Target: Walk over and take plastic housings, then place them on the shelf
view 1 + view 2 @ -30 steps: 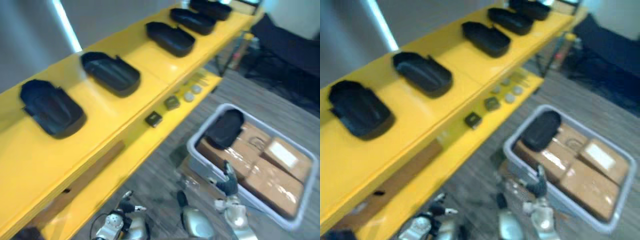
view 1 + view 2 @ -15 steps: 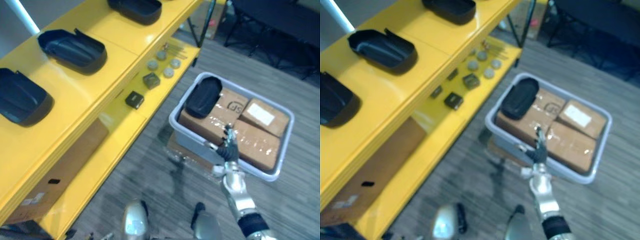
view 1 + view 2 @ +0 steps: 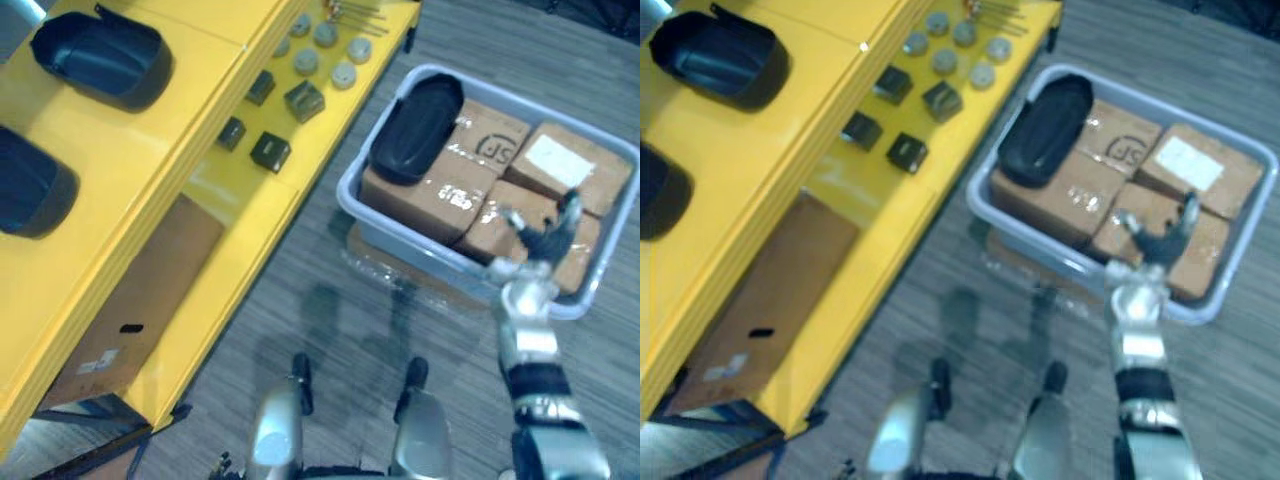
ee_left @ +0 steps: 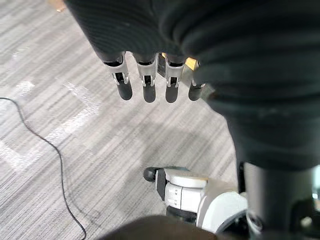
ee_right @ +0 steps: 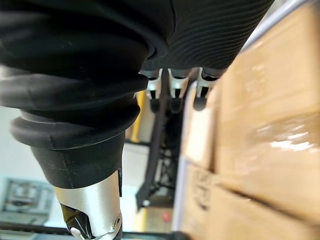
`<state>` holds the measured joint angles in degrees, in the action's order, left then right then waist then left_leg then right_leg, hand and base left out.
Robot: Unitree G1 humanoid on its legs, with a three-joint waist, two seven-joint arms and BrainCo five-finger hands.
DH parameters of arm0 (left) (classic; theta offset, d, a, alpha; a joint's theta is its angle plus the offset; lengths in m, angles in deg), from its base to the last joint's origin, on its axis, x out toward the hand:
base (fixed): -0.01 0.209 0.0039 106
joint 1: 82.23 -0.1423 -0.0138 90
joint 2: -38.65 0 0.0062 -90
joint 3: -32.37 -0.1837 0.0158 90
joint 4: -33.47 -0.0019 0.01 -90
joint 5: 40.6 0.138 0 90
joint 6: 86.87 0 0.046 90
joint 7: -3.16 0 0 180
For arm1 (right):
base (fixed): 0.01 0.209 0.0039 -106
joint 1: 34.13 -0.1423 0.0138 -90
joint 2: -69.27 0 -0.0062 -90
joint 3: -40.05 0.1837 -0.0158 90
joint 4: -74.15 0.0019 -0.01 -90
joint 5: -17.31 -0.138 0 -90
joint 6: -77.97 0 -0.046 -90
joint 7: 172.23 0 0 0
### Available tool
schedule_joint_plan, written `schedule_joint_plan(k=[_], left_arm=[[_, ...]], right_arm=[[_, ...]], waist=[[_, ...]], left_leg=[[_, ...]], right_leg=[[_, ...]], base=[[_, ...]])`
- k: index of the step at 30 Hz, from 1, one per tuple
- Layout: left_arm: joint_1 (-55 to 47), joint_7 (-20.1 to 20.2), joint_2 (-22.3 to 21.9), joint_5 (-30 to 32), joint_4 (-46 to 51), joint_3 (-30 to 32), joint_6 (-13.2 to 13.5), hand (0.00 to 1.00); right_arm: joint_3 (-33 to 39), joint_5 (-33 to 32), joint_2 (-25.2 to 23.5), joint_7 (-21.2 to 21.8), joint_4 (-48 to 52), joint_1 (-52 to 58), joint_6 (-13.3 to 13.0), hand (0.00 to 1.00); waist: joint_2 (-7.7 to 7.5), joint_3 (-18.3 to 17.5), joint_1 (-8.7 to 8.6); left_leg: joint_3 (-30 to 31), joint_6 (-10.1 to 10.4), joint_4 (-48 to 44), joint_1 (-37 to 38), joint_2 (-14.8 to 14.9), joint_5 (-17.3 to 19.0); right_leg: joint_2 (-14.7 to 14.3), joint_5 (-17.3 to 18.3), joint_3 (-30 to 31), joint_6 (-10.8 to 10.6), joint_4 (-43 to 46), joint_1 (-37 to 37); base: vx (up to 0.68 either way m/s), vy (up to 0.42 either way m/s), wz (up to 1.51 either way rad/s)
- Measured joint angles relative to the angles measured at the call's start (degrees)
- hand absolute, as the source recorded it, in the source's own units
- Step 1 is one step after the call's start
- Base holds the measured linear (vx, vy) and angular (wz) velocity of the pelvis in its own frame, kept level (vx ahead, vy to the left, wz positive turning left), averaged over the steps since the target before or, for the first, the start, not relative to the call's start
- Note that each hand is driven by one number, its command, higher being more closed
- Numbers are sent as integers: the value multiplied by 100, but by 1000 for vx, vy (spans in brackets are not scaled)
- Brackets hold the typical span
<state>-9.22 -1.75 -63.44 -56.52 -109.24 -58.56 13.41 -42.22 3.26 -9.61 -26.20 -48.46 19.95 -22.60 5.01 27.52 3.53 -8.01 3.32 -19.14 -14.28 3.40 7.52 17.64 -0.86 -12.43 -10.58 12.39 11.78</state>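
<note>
While the black plastic housing (image 3: 415, 118) lies on cardboard boxes (image 3: 428, 192) in the grey bin (image 3: 347, 200), ahead and left of the right hand (image 3: 538, 243), that hand hovers over the boxes, fingers spread, holding nothing; the left hand (image 4: 145, 82) hangs straight-fingered above the floor; another housing (image 3: 100, 62) sits on the yellow shelf (image 3: 150, 170) further left

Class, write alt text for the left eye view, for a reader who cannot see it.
The robot's open right hand is over a grey bin that holds cardboard boxes and one black housing lying on them. Beside the bin stands a yellow shelf with two more housings on top and small parts on a lower level.
</note>
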Motion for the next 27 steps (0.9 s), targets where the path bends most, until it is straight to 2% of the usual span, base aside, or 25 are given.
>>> schedule_joint_plan(k=[1, 5, 7, 12, 16, 17, 20, 23, 27], left_arm=[[54, 48, 0, -11, -3, -28, -65, 0], [148, 164, -5, -184, -19, -164, -154, 0], [170, 173, -5, -214, -33, -269, -169, 0], [280, 305, -10, -320, -259, -495, -166, 0], [282, 347, -9, -451, -300, -608, -210, 0], [285, 383, -4, -418, -303, -657, -204, 0], [299, 403, -5, -425, -392, -778, -182, 0], [349, 421, -12, -455, -506, -1003, -193, 0], [349, 601, -20, -459, -677, -1198, -203, 0]], right_arm=[[-13, -118, 297, -5, -373, -393, 46, 0], [-268, -389, 887, -7, -1351, -1401, 208, 0], [-483, -595, 1099, -120, -1872, -1801, 417, 0], [-594, -773, 1304, -350, -2387, -2235, 778, 0], [-835, -839, 1392, -366, -2638, -2432, 1130, 0], [-854, -900, 1434, -377, -2768, -2545, 1269, 0], [-1002, -995, 1562, -385, -2931, -2724, 1371, 0], [-1211, -995, 1797, -390, -2960, -2927, 1491, 0], [-1453, -997, 1878, -391, -3143, -3075, 1575, 0]], waist=[[78, 38, 84], [271, 121, 229], [366, 161, 372], [526, 222, 560], [538, 214, 592], [551, 206, 662], [566, 196, 756], [661, 132, 837], [766, 60, 977]], left_leg=[[9, -38, 53, -3, -79, -42], [169, -93, 48, -209, -223, -121], [219, -105, 9, -297, -255, -131], [295, -130, -71, -474, -321, -147], [411, -143, -114, -584, -347, -171], [445, -143, -117, -585, -357, -170], [461, -142, -117, -594, -370, -171], [521, -143, -141, -695, -409, -179], [550, -142, -128, -712, -455, -185]], right_leg=[[68, -33, -11, -18, -26, -4], [173, -166, -140, -48, -130, 20], [185, -225, -179, -63, -206, 39], [233, -300, -246, -77, -272, 100], [239, -344, -358, -75, -338, 99], [242, -344, -367, -75, -345, 96], [253, -352, -393, -81, -360, 84], [284, -375, -484, -82, -399, 97], [317, -384, -497, -87, -435, 97]], base=[[-31, 69, 15], [-32, 64, 23], [-42, 41, 11], [-27, 29, 8], [-8, 9, 12], [0, 0, 0], [-4, 2, 2], [-11, 8, 11], [3, 3, 3]])
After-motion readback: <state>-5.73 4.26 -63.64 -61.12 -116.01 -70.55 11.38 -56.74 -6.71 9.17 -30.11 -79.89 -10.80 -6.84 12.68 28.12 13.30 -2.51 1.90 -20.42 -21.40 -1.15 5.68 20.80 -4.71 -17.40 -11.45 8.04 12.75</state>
